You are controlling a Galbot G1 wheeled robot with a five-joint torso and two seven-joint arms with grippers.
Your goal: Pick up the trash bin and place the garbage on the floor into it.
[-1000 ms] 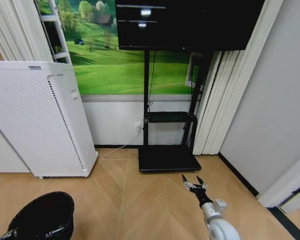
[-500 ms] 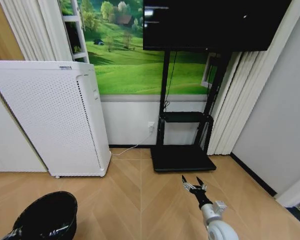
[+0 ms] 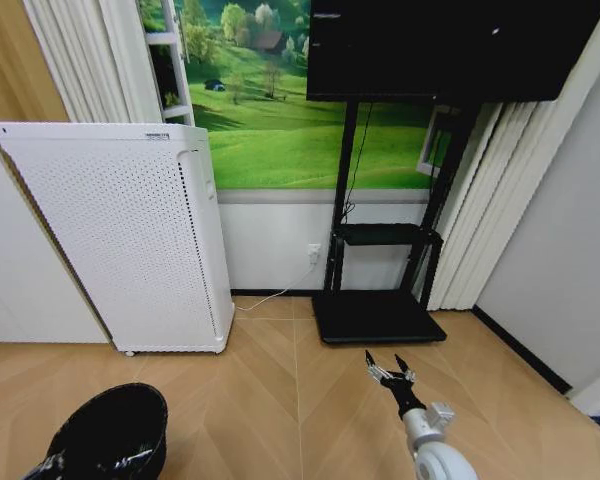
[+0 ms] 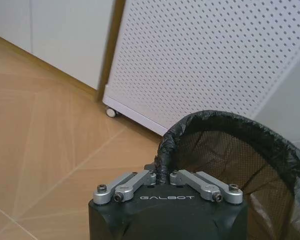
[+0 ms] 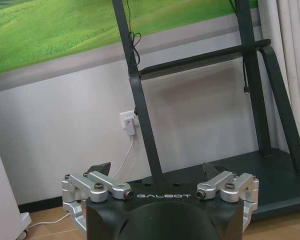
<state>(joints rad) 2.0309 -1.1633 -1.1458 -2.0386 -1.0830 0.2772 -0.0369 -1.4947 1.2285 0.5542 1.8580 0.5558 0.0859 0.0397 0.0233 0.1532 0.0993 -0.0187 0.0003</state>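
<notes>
The trash bin (image 3: pixel 108 440) sits at the lower left of the head view, low over the wooden floor (image 3: pixel 280 400), its dark liner folded over the rim and its mouth facing up. In the left wrist view the left claw (image 4: pixel 162 175) is clenched on the near edge of the trash bin's rim (image 4: pixel 166 145): the two silver fingers (image 4: pixel 132 181) meet at the middle with the rolled black liner pinched between them, and the mesh wall and open inside of the bin stretch away beyond the claw. Whether the bin's base touches the floor cannot be told.

Just behind the bin stands a tall white perforated cabinet (image 3: pixel 120 230) on small casters, set against the wall beside a pale curtain (image 3: pixel 80 60). To its right a black stand (image 3: pixel 378 270) with a flat base plate and a small shelf carries a dark screen (image 3: pixel 450 50), in front of a mural of green hills (image 3: pixel 280 120).

The right claw (image 3: pixel 388 370) hangs low over the floor at the lower middle-right of the head view, near the stand's base plate but apart from it. Its fingers (image 5: pixel 97 181) are spread wide and grasp nothing, pointed toward the stand and a wall socket (image 5: pixel 128 121) with a white plug and cable.
</notes>
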